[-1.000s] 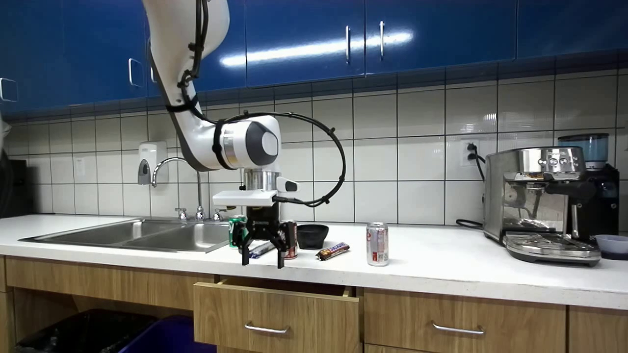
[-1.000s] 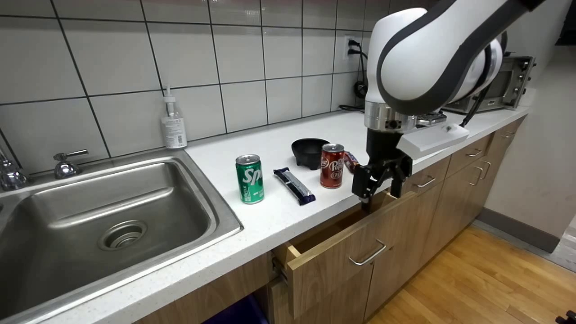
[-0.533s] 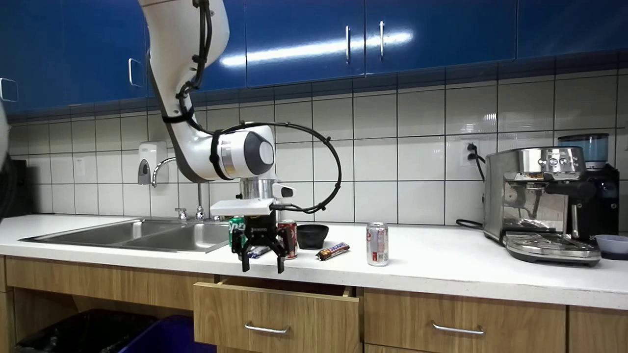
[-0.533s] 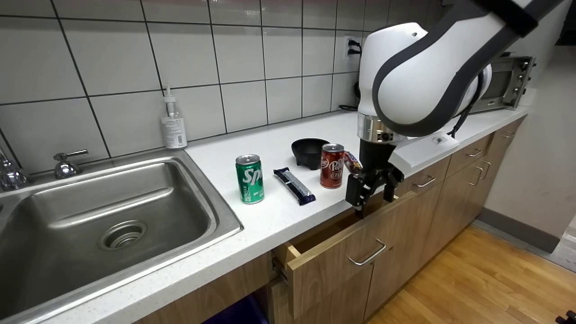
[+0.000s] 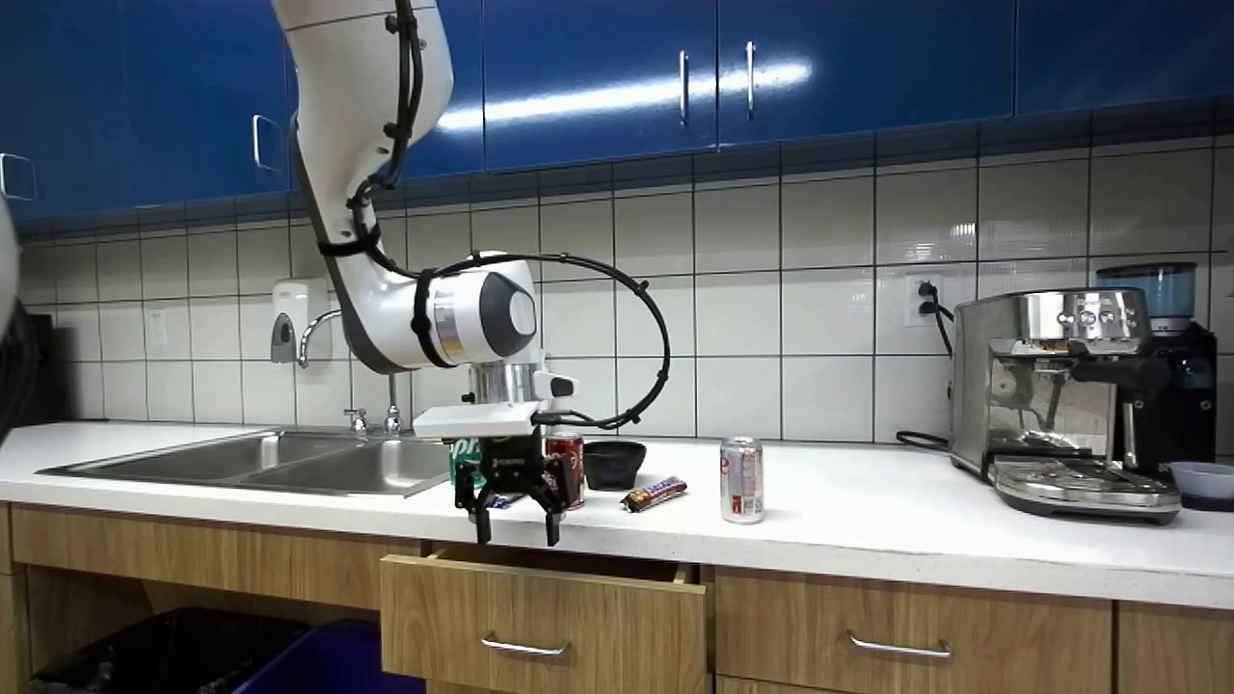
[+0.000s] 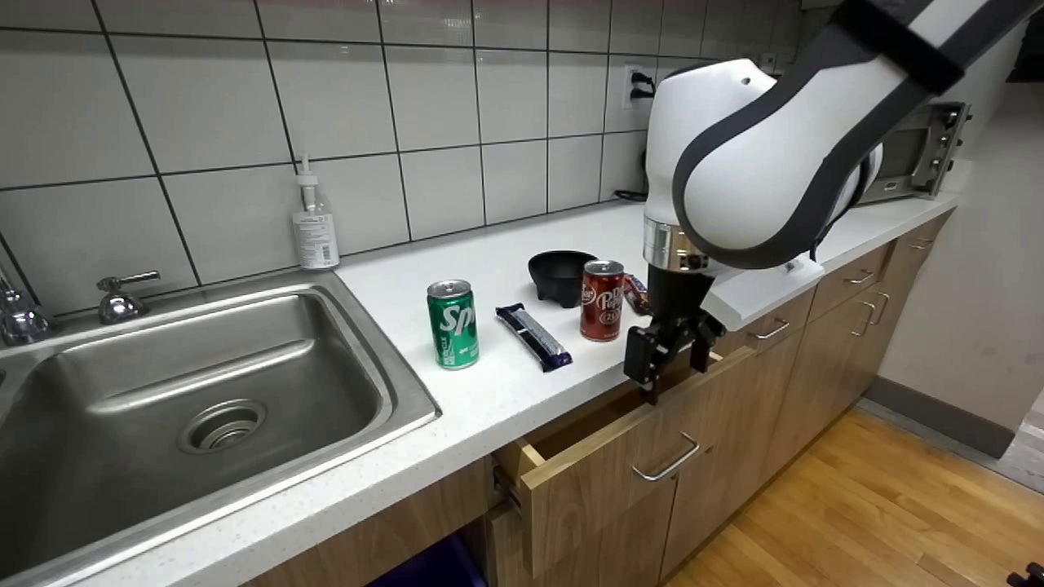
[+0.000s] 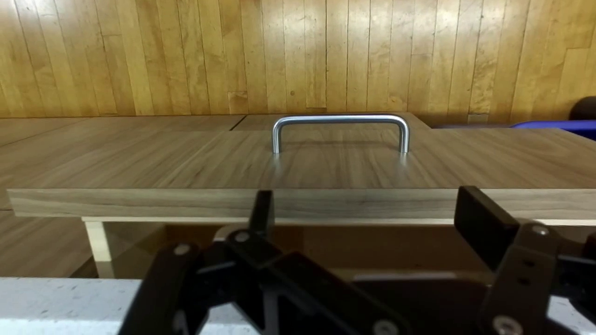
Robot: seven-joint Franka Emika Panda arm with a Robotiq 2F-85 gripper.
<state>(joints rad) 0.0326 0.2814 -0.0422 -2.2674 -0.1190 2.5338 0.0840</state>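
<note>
The fingers [image 5: 552, 530] are released: the 2 of them stand wide apart, with only a free gap between. They point down above the drawer [image 6: 595, 493], which is the thing nearest to them. This drawer is partly pulled out, below the front edge of the tabletop [image 5: 868, 501]. In the wrist view, the fingers appear close to the upper edge of its front panel [image 7: 335, 163]; whether they touch it, I cannot tell. The metal handle [image 7: 340, 119] is on the outer face of this panel, apart from the fingers. The inside of the drawer looks dark, and the fingers hide a part of it.

On the tabletop, the green can [image 6: 453, 326] stands upright near the sink [image 6: 122, 481]. Beside it lies the dark blue wrapped bar [image 6: 533, 337]. The red can [image 6: 602, 302], also upright, is just beside the black bowl [image 6: 559, 281]. The brown wrapped bar [image 5: 655, 493] lies near this bowl. In an exterior view, the silver can [image 5: 741, 482] stands upright, and well apart from it is the steel coffee machine [image 5: 1051, 405].
</note>
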